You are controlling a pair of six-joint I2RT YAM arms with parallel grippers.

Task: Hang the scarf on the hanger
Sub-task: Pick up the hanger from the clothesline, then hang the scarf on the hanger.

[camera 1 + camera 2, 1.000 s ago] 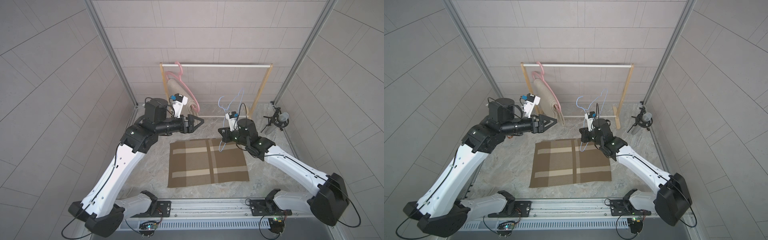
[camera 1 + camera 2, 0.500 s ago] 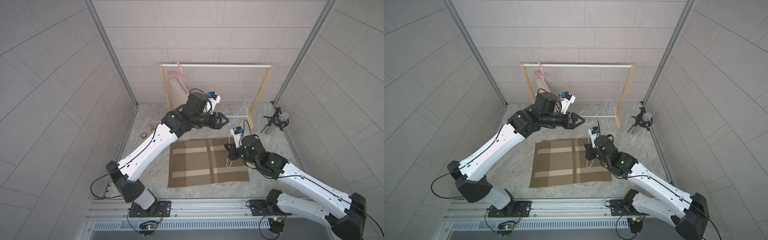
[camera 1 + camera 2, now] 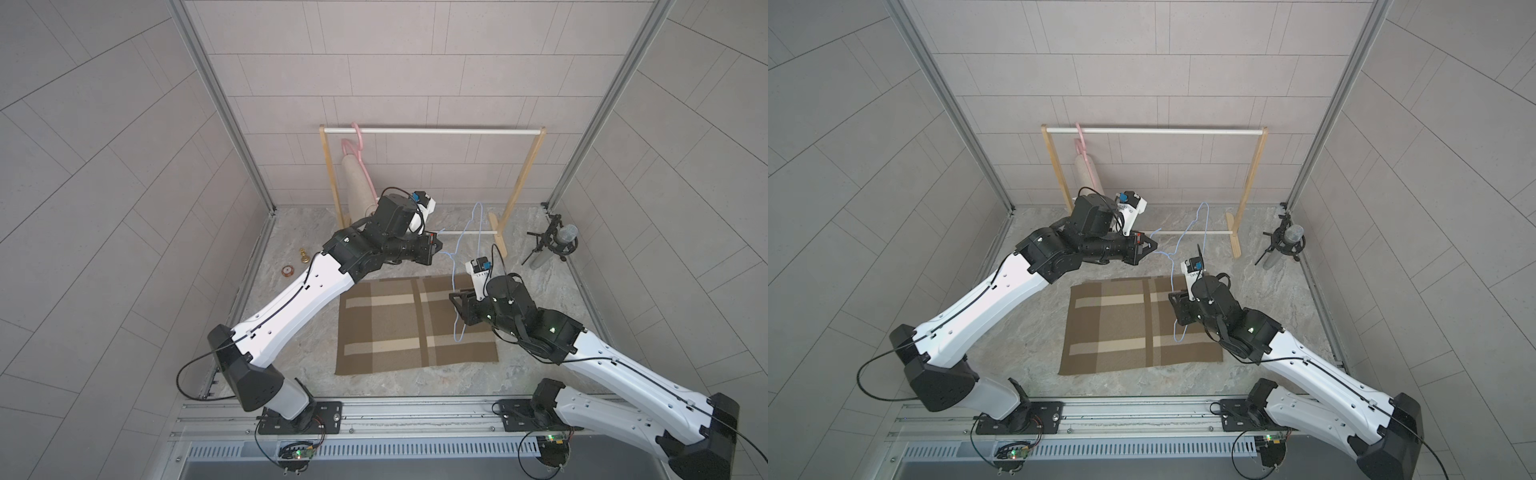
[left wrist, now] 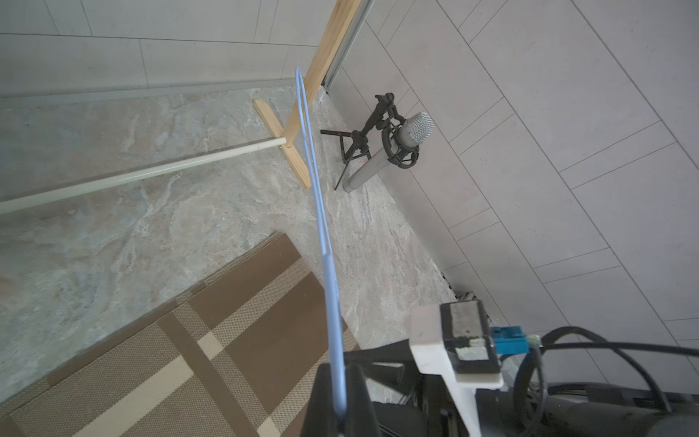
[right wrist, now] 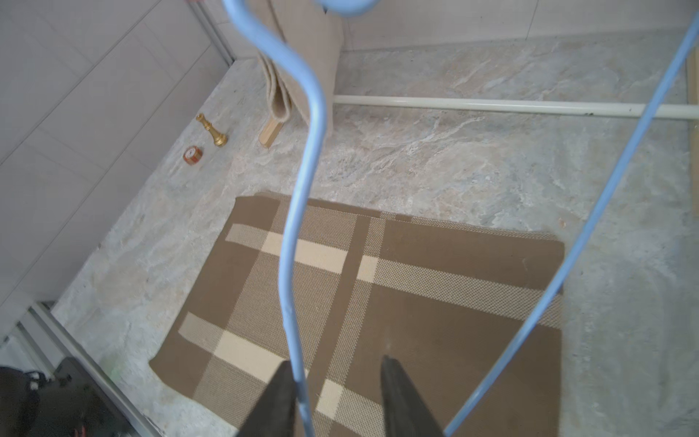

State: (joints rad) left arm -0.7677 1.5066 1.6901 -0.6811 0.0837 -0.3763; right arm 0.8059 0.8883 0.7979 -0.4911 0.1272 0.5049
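Observation:
The brown plaid scarf (image 3: 399, 328) (image 3: 1121, 328) lies flat on the marble table. Above its far right corner a blue wire hanger (image 4: 330, 302) (image 5: 301, 189) is held up in the air. My left gripper (image 3: 436, 251) (image 4: 339, 372) reaches in from the left and is shut on the hanger's wire near the hook. My right gripper (image 3: 455, 299) (image 5: 337, 361) hovers over the scarf's right part and is open. The hanger wire rests against one of its fingers (image 5: 280, 393), and the other finger stands well apart.
A wooden rack with a white rail (image 3: 432, 131) stands at the back. A pink hanger with beige cloth (image 3: 357, 187) hangs at its left end. A microphone on a tripod (image 3: 557, 241) is at the right. A gold chess piece (image 3: 304, 255) and a small red disc (image 3: 286, 271) lie left.
My left arm swung right, away from the pink hanger, and shut on the blue hanger. My right gripper brought the hanger forward over the scarf, then opened.

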